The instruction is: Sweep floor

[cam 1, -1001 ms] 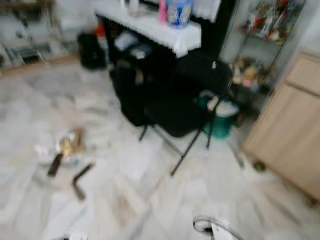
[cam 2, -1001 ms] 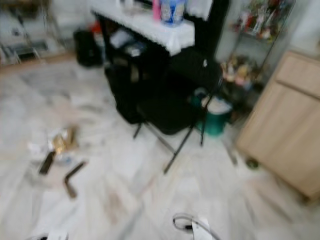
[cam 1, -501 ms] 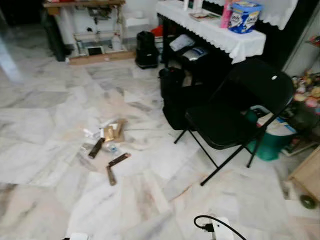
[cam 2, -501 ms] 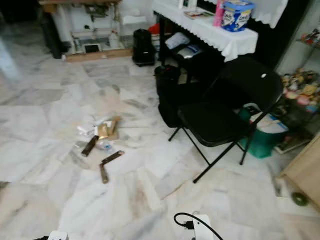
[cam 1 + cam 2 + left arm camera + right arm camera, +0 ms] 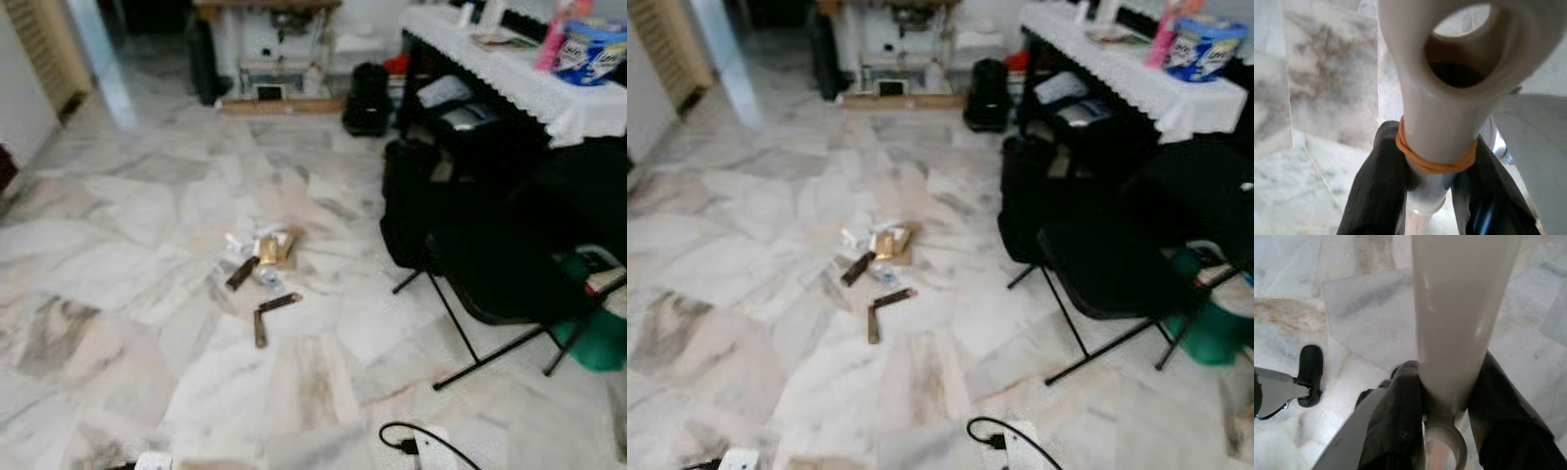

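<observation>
Both grippers, left (image 5: 1425, 196) and right (image 5: 1442, 416), clamp pale handles (image 5: 1440, 122); approach the litter pile (image 5: 260, 257) squarely, keeping clear of the black chair (image 5: 509, 274).

Open floor (image 5: 118, 294); chair (image 5: 509, 274) right

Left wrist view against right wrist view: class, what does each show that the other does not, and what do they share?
Left wrist view alone: the handle's end with a hanging hole and an orange rubber band round it, the left gripper clamped just beyond the band.

Right wrist view alone: a pole with a ring-shaped loop in the right gripper, and a black foot on the floor.

Both: two black fingers shut on a cream shaft, over marble floor.
</observation>
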Available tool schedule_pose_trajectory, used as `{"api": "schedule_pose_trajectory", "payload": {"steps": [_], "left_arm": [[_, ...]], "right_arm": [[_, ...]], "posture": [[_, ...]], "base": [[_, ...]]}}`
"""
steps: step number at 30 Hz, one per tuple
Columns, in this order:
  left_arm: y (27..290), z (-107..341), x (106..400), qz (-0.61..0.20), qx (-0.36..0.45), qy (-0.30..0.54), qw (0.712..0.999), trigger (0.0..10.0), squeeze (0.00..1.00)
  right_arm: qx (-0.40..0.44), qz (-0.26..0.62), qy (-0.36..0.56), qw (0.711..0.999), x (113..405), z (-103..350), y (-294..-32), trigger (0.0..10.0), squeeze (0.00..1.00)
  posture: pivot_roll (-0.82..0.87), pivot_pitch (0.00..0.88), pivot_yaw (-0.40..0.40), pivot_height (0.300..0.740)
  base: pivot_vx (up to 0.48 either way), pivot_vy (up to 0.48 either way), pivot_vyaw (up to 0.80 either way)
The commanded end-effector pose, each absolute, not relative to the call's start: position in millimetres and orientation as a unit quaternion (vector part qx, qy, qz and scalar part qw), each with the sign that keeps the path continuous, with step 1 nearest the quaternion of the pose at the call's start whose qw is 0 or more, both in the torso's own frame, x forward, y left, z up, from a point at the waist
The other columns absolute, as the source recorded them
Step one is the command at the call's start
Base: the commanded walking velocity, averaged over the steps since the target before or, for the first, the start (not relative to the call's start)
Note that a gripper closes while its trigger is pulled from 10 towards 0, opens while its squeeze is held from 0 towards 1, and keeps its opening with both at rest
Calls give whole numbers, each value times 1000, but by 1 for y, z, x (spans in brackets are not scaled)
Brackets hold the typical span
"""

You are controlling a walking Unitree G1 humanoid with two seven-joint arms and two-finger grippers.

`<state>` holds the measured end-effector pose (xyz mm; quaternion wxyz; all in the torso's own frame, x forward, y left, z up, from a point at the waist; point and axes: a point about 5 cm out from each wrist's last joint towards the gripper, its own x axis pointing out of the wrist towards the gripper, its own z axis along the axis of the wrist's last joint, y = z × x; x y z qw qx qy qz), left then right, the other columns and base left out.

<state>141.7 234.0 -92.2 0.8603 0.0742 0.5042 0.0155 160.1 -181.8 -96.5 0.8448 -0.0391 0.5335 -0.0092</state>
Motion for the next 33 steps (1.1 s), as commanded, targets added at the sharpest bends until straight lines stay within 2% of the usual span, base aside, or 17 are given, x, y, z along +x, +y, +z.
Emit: {"api": "schedule_pose_trajectory", "payload": {"steps": [1,33], "left_arm": [[214,-91,156,52,18,478,877,10000,0],[216,-90,157,70,4,476,877,10000,0]], "right_arm": [[19,6,452,892,194,-81,-164,10000,0],[36,-8,445,895,197,-80,-162,10000,0]], "posture": [[31,0,-87,740],[32,4,-86,740]], "base": [[0,0,613],[0,0,40]]}}
